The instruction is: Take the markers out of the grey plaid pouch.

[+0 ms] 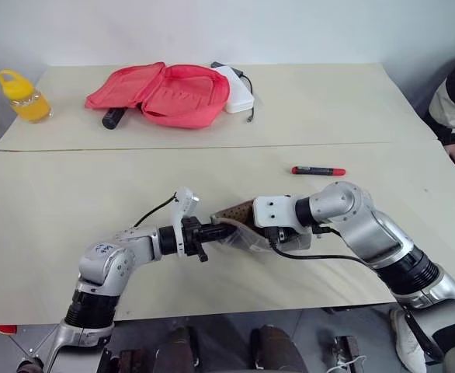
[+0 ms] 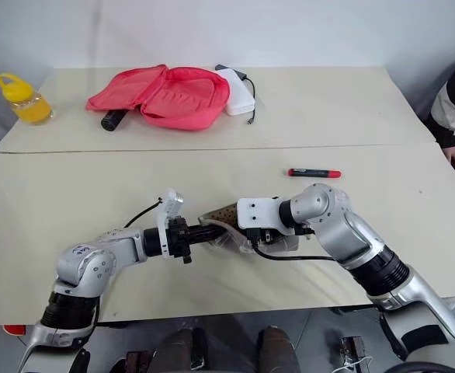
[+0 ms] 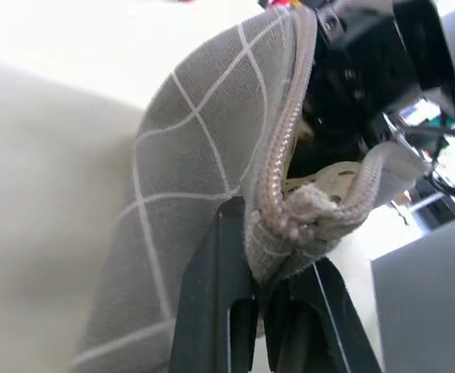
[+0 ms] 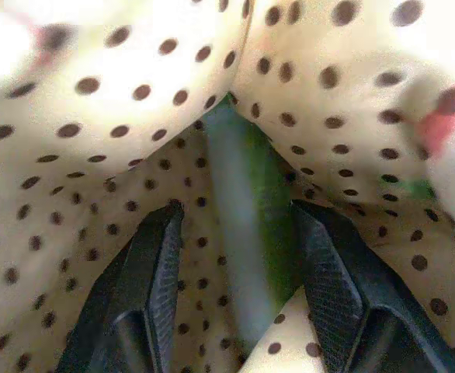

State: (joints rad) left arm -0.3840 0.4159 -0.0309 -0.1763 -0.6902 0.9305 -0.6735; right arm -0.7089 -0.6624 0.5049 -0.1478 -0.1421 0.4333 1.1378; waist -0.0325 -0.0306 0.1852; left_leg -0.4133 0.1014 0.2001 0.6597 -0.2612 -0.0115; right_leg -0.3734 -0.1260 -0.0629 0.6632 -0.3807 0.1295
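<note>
**Right gripper inside the pouch, green marker between its fingers**

Near the front edge of the table (image 1: 72, 225), the left gripper (image 3: 262, 311) has its fingers pinched tight on the zipper edge of the grey plaid pouch (image 3: 196, 179), holding the mouth up and open. The right gripper (image 4: 235, 287) is plunged into that mouth, fingers half spread on either side of the green marker (image 4: 251, 233), which lies in the fold of the dotted lining (image 4: 95, 116). Whether the fingers actually touch it, I can't tell; there looks to be a sliver of room on one side.

One job is already done, by the look of things: the dark marker with red ends (image 1: 317, 170) lies out on the table, well apart from the pouch.

That green marker should be light, stiff and smooth, so likely to slip if pinched near its tip. Best taken across the barrel, mid-length. The pouch is soft and floppy, and will sag shut if the left grip lets go.
</note>
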